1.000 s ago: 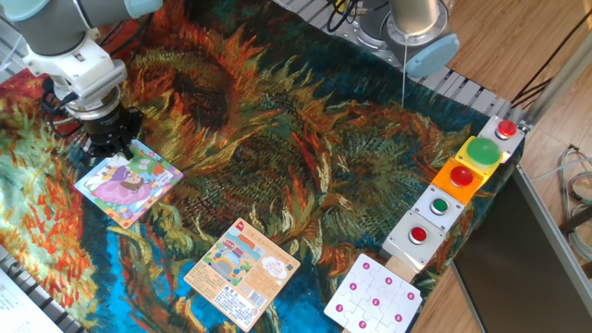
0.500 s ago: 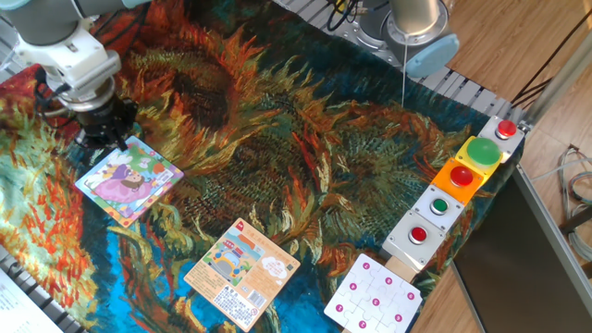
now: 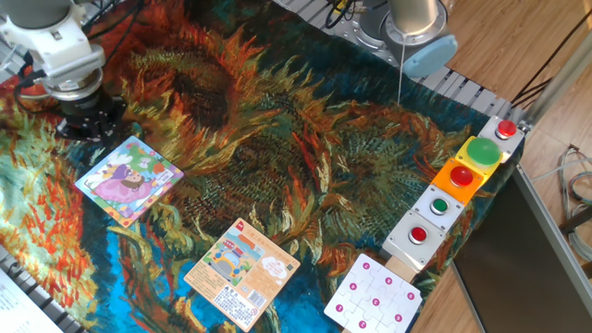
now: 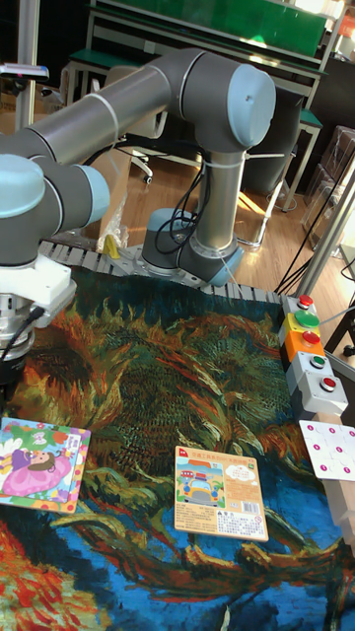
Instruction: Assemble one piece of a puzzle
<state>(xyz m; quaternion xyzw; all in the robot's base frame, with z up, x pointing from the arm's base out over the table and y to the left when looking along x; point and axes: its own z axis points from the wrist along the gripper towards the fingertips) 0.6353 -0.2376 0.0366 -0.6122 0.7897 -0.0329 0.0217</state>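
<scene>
While the arm stands over the upper left of the fixed view, the scene reads as follows.

Gripper point(image 3: 90, 125): dark, two-finger, pointing down at the cloth in the upper left of the fixed view. In the tall fixed view it sits at the far left edge point(image 4: 10, 367), mostly cut off.
Gripper state: cannot tell whether the fingers are apart or together; they merge into one dark mass in both views. Nothing visible is held between them.
Puzzle point(image 3: 129, 180): small square cartoon jigsaw, lying flat on the cloth at the left of the fixed view, turned corner-on like a diamond. It shows a figure in a pink-purple dress with a green patch at its upper corner. In the tall fixed view it lies at the lower left point(image 4: 37, 463), partly cropped by the frame edge.
Gripper to puzzle: gripper is up and to the left of the puzzle's upper corner, near it but apart.
Cloth point(image 3: 305, 157): sunflower-print cover over the table, in orange, teal and blue.
Tan-orange card point(image 3: 242, 272): flat at lower centre, pastel picture above printed text; well apart from the puzzle.
White card point(image 3: 374, 297): pink dots, lower right, at the cloth's edge.
Button boxes point(image 3: 458, 180): row along the right side, with red and green buttons.
Arm base point(image 4: 192, 258): grey column at the far edge of the table.
</scene>
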